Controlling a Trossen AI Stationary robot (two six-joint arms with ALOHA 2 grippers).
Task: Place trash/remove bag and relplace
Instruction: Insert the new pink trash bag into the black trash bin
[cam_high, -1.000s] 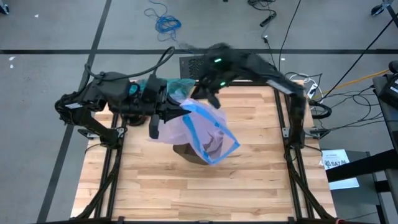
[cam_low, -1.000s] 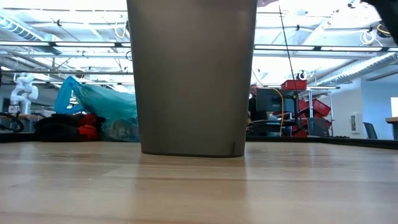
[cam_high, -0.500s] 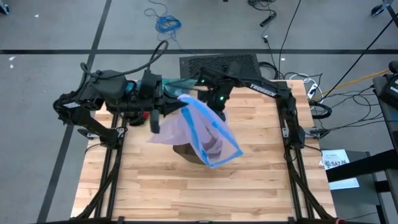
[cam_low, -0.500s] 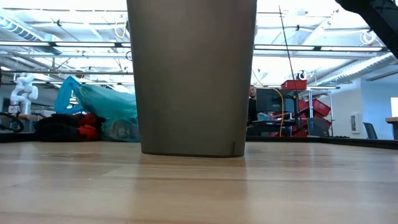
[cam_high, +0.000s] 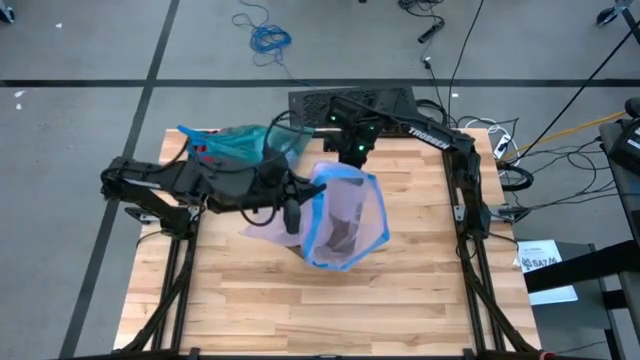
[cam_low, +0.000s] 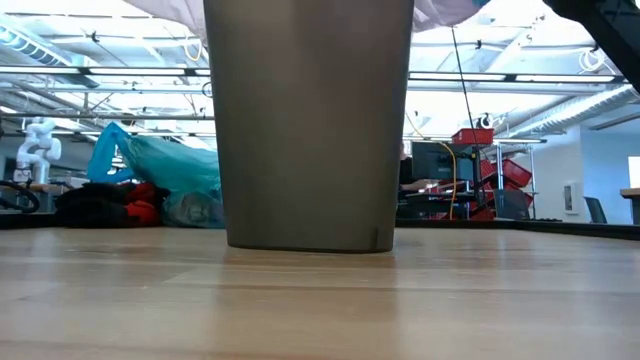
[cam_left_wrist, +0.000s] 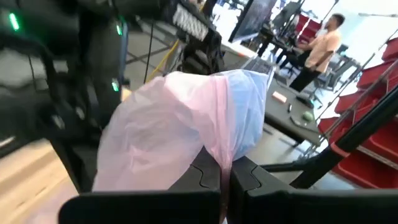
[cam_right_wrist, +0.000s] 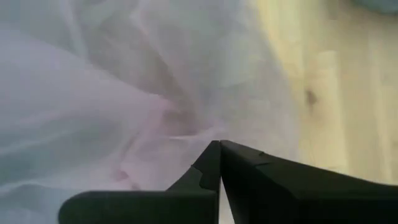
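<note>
Your teal-green bag (cam_high: 243, 141) lay crumpled behind the bin (cam_low: 308, 125), at the table's (cam_high: 400, 300) far edge. Over the bin hung the pink bag (cam_high: 345, 215), pinched tight by your left gripper (cam_left_wrist: 225, 177) and right gripper (cam_right_wrist: 219, 155).

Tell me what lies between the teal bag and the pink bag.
The high view shows the left arm stretched across the table between the teal bag and the pink bag.

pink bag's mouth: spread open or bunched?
Spread open: the pink bag has its blue rim forming a wide loop over the bin, held between both shut grippers.
</note>
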